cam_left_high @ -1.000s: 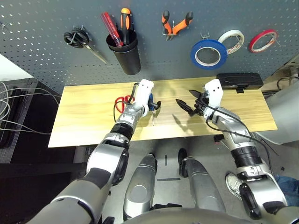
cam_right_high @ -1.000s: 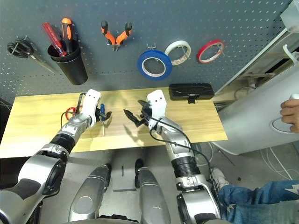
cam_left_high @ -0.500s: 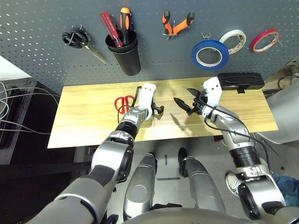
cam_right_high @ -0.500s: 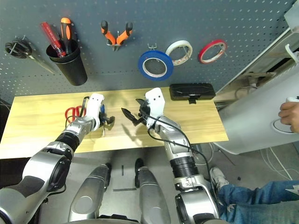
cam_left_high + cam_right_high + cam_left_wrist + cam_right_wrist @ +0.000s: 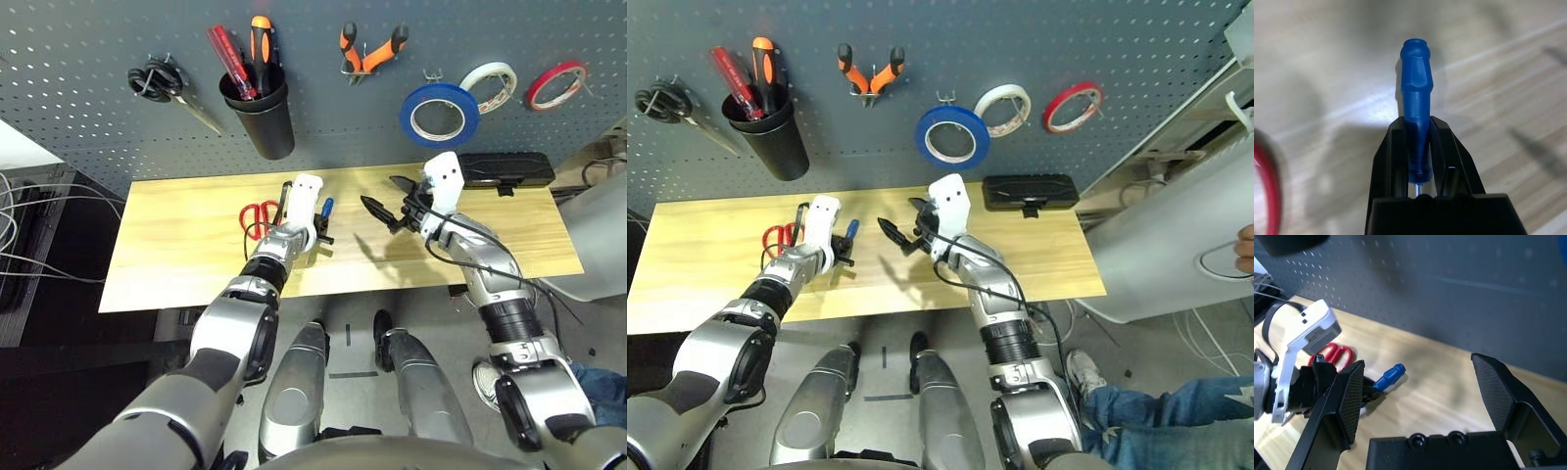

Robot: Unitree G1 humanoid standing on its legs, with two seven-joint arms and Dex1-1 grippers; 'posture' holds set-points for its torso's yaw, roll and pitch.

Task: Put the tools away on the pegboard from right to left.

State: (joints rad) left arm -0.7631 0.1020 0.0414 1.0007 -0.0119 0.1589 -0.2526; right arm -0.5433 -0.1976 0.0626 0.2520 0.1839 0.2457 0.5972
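My left gripper point(image 5: 320, 225) is shut on the small blue-handled screwdriver point(image 5: 1417, 93), low over the wooden table point(image 5: 176, 264). The blue handle sticks out past the fingertips toward the pegboard point(image 5: 88, 44). The red-handled scissors point(image 5: 257, 216) lie flat on the table just left of that gripper. My right gripper point(image 5: 378, 191) hovers open and empty over the table's middle, to the right of the screwdriver point(image 5: 1390, 376). On the pegboard hang the orange-and-black pliers point(image 5: 370, 48) and the blue tape roll point(image 5: 438, 115).
A black cup point(image 5: 265, 119) holding a red and an orange screwdriver hangs on the board, with black-handled scissors point(image 5: 162, 82) to its left. White tape point(image 5: 487, 83) and red tape point(image 5: 554, 84) hang at the right. A black case point(image 5: 501, 168) lies at the table's back right.
My left gripper has moved down and closed on the blue screwdriver. The right gripper has shifted slightly up toward the board, still open.
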